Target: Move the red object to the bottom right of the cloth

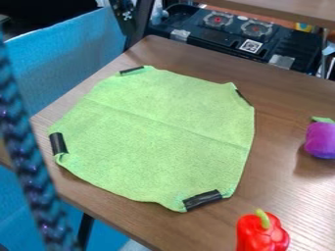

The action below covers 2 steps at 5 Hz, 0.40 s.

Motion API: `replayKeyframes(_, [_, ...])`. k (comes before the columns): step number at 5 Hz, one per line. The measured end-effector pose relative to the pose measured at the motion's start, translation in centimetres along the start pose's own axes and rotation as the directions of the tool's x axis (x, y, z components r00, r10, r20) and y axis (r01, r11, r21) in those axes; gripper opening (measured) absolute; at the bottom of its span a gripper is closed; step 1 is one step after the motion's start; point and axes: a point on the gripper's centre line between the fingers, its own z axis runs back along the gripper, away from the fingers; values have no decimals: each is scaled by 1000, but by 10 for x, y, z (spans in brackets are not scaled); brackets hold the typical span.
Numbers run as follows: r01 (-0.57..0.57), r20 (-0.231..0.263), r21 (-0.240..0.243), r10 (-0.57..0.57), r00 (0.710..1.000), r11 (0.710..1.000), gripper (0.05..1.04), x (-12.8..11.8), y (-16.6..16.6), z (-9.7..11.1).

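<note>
A red toy pepper (262, 234) with a green stem stands on the brown table at the bottom right, below and to the right of the cloth and apart from it. The green cloth (157, 132) lies on the table, with black tape at its corners and nothing resting on it.
A purple toy with a green top (321, 140) sits on the table (288, 181) at the right edge. Behind the table is a black case (229, 37). A blurred dark braided cable (29, 166) runs down the left side, close to the camera.
</note>
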Motion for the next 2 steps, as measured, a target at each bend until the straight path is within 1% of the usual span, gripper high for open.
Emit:
replayKeyframes(1, [-7,-18,-48,6,1000,999,1001,-5,-6,-16])
replayKeyframes(2, [89,30,-225,-84,996,970,1001,-6,-44,-20])
